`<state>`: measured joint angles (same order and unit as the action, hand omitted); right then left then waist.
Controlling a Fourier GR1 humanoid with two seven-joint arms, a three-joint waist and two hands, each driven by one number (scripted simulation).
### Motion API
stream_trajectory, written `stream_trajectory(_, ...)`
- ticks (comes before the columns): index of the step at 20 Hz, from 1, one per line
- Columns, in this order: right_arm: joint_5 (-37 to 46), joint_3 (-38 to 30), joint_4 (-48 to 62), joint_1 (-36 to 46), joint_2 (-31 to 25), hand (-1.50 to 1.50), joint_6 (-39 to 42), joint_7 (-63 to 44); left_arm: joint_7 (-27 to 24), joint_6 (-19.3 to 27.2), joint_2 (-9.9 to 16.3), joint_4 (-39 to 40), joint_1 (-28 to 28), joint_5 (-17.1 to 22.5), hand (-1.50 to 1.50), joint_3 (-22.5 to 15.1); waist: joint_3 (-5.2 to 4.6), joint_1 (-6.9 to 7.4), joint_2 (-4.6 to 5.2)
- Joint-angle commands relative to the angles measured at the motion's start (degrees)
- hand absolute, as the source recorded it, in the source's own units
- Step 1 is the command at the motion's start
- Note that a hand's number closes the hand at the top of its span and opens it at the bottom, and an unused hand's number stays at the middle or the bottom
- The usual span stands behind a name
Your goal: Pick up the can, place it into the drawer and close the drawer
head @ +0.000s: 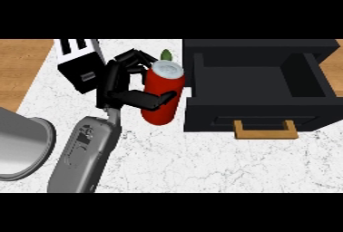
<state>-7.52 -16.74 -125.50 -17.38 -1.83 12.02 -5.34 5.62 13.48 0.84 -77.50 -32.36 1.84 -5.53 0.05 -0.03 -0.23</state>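
Note:
A red can (163,90) with a silver top is upright just left of the open black drawer (201,108). My left hand (119,88) is shut on the can: the fingers curl round its far left side and the thumb (155,100) lies across its front. Whether the can rests on the white marble counter (201,163) or hangs just above it, I cannot tell. The drawer's inside (254,79) shows dark and bare, and its wooden handle (266,129) faces me. My right hand is not in view.
A black and white toaster (79,63) stands behind my left hand. Something green (166,55) pokes up behind the can. A grey round vessel (23,145) lies at the left edge beside my forearm (85,156). Wooden surfaces flank the counter.

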Motion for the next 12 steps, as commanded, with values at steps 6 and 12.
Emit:
stream_trajectory(6,0.00,0.91,-2.73,-1.82,1.40,-1.50,0.67,0.10,12.83,7.72,-0.83,1.94,-18.81,-2.88,1.50,-3.45,-0.01,-0.90,0.15)
stream_trajectory(12,1.01,3.28,-4.12,-2.17,1.79,-1.50,0.03,-2.21,13.01,14.35,-0.84,10.20,-27.44,0.34,1.50,-6.89,-0.02,-1.17,0.20)
